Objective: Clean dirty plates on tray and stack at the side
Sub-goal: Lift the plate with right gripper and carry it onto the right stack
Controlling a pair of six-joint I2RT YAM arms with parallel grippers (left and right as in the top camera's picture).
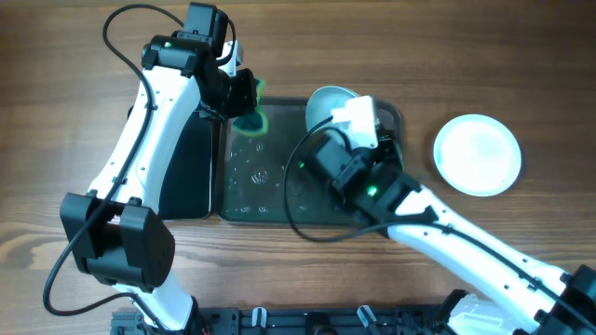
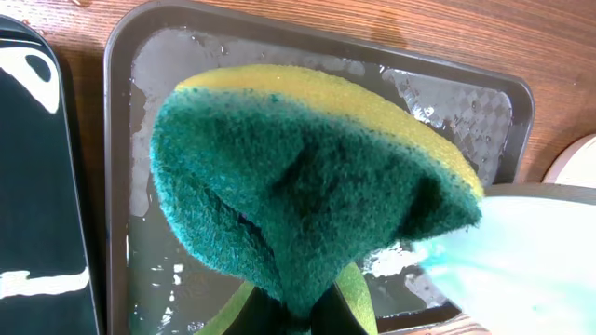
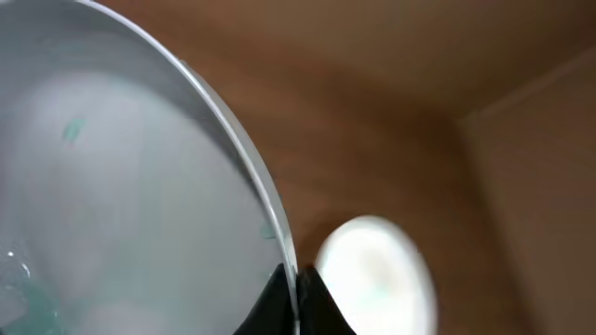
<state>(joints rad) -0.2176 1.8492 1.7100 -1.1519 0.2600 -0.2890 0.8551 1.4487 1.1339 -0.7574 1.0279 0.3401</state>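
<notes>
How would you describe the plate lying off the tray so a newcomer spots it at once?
Find the large dark tray in the middle of the wooden table, then look to its right. There a white plate lies flat on bare wood, alone. The pale blue plate, by contrast, is held up over the tray.

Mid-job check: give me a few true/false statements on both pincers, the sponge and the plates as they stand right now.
1. The left pincer is shut on the green sponge. True.
2. The right pincer is empty. False: it is shut on the rim of the held plate.
3. A white plate lies on the table, to the right of the tray. True.
4. The held plate is spotless. False: teal smears show on it.
</notes>
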